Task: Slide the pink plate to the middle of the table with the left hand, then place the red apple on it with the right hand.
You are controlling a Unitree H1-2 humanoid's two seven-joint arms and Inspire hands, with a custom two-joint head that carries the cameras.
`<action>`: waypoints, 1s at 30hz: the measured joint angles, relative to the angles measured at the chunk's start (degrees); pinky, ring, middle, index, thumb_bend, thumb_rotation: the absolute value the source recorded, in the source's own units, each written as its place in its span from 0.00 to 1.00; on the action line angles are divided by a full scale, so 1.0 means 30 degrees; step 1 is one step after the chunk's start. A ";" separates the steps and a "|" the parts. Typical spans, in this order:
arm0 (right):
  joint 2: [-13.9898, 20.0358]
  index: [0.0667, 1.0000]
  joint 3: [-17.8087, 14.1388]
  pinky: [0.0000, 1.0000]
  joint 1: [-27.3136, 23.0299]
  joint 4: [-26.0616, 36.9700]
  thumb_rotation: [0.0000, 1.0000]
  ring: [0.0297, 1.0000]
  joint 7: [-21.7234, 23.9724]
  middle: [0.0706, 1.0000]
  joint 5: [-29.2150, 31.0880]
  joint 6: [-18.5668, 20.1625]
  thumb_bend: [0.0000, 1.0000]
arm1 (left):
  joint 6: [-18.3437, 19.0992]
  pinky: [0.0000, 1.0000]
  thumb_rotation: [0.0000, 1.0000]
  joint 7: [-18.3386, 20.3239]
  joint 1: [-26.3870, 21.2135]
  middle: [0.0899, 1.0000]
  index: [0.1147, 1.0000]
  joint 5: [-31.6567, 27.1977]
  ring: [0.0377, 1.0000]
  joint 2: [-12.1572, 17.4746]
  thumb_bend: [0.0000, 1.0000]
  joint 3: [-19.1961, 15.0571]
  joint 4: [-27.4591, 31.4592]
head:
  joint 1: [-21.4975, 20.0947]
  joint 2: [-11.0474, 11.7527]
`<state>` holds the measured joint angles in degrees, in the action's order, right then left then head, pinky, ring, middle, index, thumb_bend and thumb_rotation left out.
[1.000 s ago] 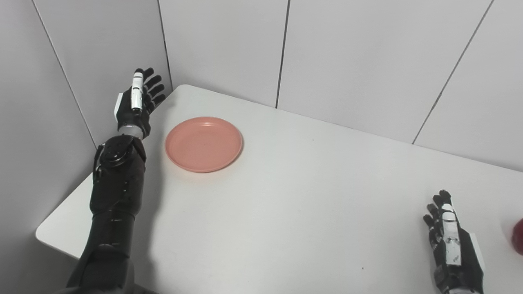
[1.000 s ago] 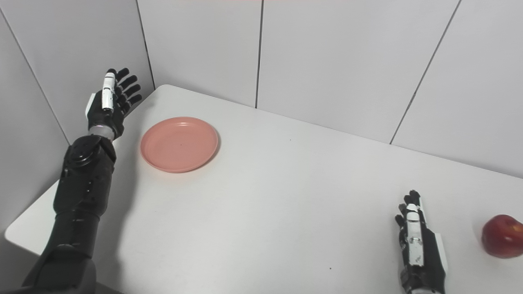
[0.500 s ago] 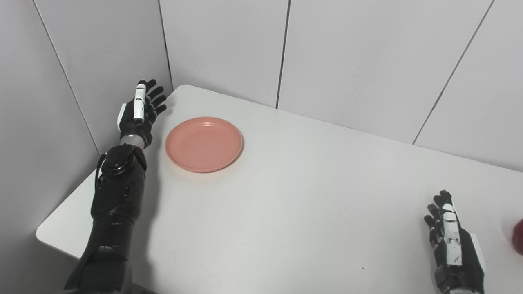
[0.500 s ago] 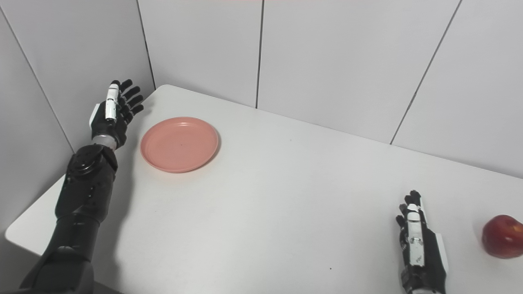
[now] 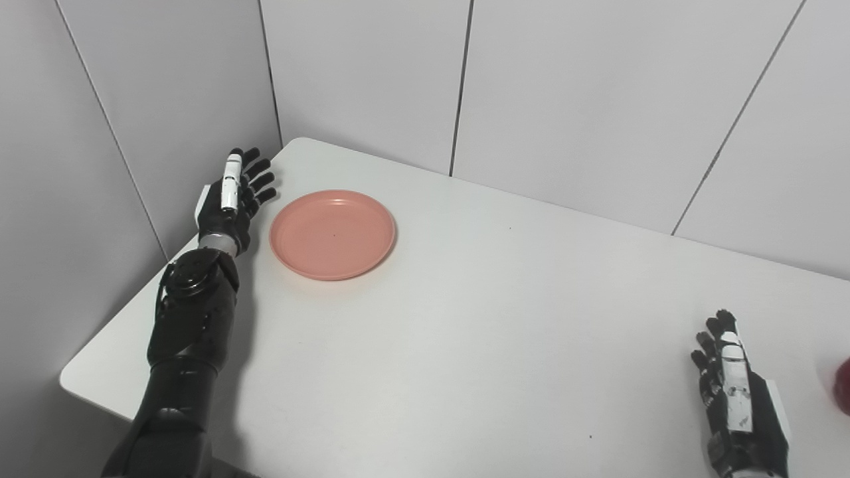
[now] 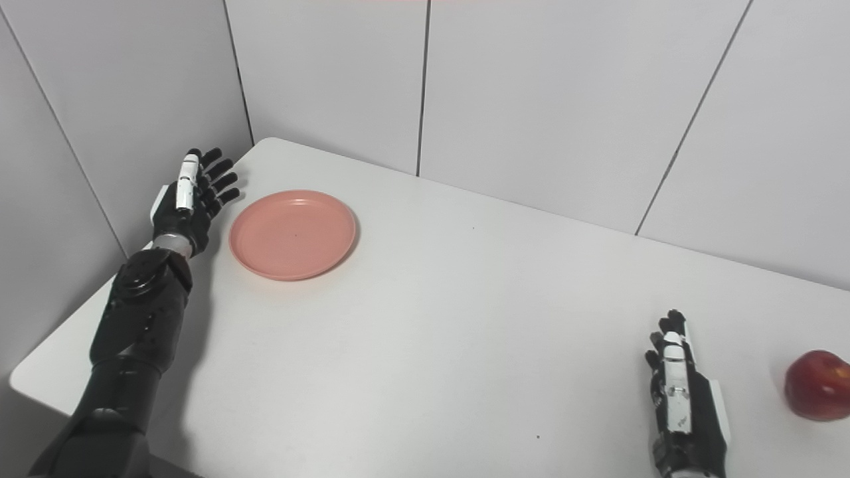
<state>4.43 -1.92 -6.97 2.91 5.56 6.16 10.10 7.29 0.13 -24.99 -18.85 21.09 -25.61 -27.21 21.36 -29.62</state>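
A white tabletop [image 6: 451, 332] with rounded corners, set into a corner of grey wall panels, carries two things — a pink plate [image 6: 292, 234] lying flat near its far left corner, and a red apple [image 6: 817, 385] standing near its right edge — the two well apart, bare surface between them.

The red apple [image 5: 843, 395] is being cut by the right edge in the left eye view, only a sliver being shown, while the right hand [image 6: 684, 405] is being clipped at the wrist by the bottom edge and the left hand's [image 5: 229, 199] palm is being hidden.
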 measured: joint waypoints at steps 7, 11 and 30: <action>-0.0002 1.00 -0.0003 1.00 0.0001 0.0007 1.00 1.00 0.0025 1.00 0.0017 0.0003 0.13 | -0.0374 0.87 1.00 0.0130 0.0147 0.86 0.84 0.0018 0.86 -0.0058 0.37 0.0269 -0.0512 | 0.0000 -0.0088; 0.0000 1.00 -0.0004 1.00 0.0002 0.0006 1.00 1.00 0.0025 1.00 -0.0003 0.0003 0.13 | -0.0480 0.87 1.00 0.0224 0.0317 0.86 0.84 0.0014 0.86 -0.0065 0.37 0.0489 -0.0505 | -0.0029 -0.0088; -0.0011 1.00 -0.0035 1.00 0.0021 0.0089 1.00 1.00 0.0027 1.00 -0.0006 0.0070 0.13 | -0.0573 0.85 1.00 0.0275 0.0681 0.84 0.81 -0.0060 0.85 -0.0762 0.37 0.0899 0.0234 | -0.0088 -0.0234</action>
<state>4.40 -2.02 -6.91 3.18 5.65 6.15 10.31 5.57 0.95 -22.95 -19.03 18.81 -22.92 -26.50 21.09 -30.32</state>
